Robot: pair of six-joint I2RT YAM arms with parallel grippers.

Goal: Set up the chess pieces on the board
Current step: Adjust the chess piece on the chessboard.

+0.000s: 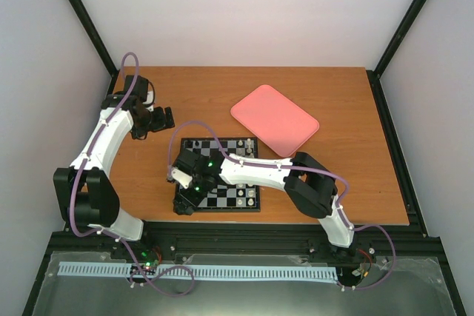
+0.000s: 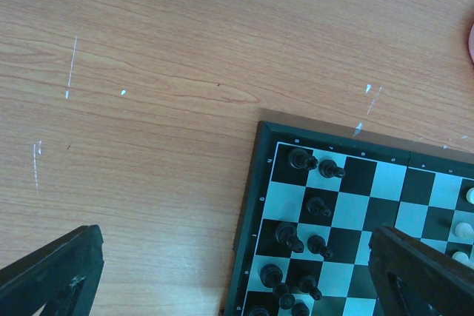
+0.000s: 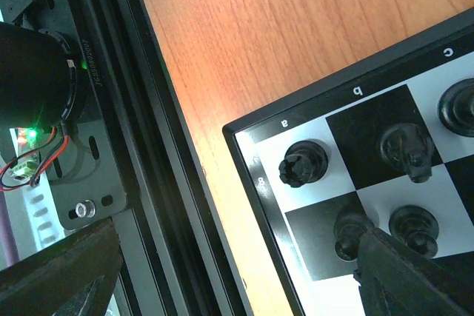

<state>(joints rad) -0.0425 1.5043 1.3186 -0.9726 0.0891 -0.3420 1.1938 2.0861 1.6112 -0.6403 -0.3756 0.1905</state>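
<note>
Right gripper (image 3: pixel 237 257) hangs spread wide over the lower-left corner of the board (image 1: pixel 226 201), pinching nothing. The black chess pieces (image 3: pixel 304 162) sit at the right of its wrist view, close by one finger. Left gripper (image 2: pixel 233 257) is spread and empty too, above bare table (image 2: pixel 148 72) off the board's upper-left corner, with pieces at lower right of its view

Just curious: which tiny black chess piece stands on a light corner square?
The notch-topped black chess piece beside the printed letter a; its neighbours stand inward.
</note>
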